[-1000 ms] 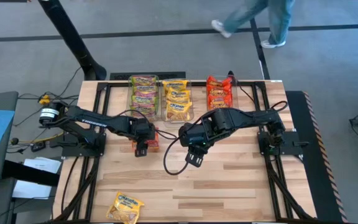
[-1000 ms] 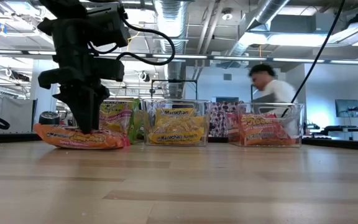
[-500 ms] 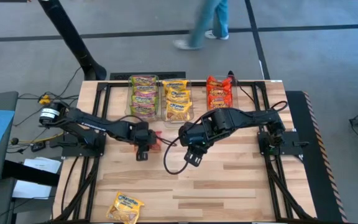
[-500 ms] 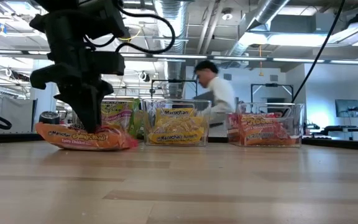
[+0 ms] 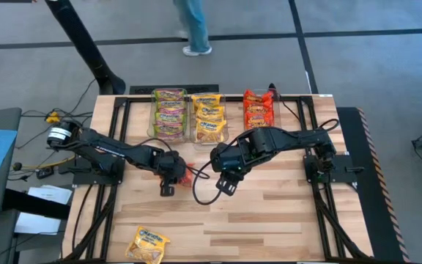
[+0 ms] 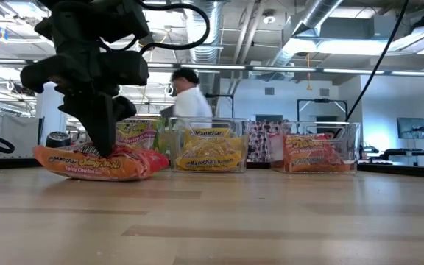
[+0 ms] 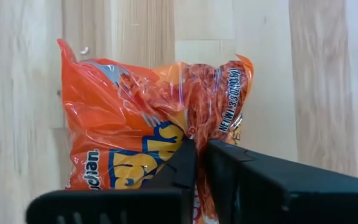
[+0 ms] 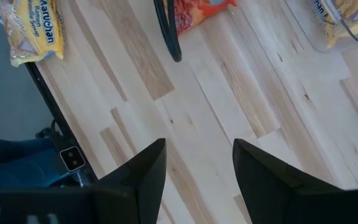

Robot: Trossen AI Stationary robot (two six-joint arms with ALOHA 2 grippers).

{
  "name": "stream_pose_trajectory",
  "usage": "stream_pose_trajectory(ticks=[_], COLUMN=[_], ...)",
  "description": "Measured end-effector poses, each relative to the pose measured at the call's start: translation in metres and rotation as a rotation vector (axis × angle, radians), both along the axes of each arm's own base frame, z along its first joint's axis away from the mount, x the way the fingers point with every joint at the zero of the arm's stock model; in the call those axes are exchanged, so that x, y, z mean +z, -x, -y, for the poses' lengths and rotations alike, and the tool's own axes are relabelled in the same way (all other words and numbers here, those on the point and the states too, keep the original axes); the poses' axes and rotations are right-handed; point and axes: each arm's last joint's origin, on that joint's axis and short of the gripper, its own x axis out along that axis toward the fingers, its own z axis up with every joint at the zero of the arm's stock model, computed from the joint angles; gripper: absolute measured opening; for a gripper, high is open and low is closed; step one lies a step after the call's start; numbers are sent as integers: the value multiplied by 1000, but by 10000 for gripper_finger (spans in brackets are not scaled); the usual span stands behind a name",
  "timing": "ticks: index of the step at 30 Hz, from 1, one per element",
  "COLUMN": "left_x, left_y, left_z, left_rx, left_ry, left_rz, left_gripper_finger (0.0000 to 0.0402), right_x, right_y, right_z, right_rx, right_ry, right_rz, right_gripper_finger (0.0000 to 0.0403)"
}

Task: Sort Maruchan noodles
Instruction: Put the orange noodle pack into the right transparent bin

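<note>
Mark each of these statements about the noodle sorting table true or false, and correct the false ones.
1. The left gripper is shut on the orange packet. True.
2. The right gripper holds a yellow packet. False: it is open and empty above bare wood.
3. A loose yellow packet lies near the table's front edge. True.
4. The orange packet is already in the bin of orange packets. False: it lies on the tabletop.
5. The middle bin holds green packets. False: yellow ones.
</note>
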Motion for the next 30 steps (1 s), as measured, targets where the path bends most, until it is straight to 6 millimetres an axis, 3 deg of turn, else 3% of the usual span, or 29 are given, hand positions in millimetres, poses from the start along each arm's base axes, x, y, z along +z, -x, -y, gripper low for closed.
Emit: stream_pose_trajectory(ticks=[9,19,30], left_x=[7,51,107], left_y=[0,15,52], left_z=[0,-2,-2], left_rx=[0,10,15], left_ry=[1,1,-73], left_rz=[52,243,524], left_gripper_finger=[2,0,0], right_x=[0,0,4], right_y=[-2,-8,-15], right_z=[13,49,91], right_rx=[-44,3,-17], right_ry=[-14,-83,-248], right_rz=[-5,-8,69], right_gripper_finger=[207,207,207])
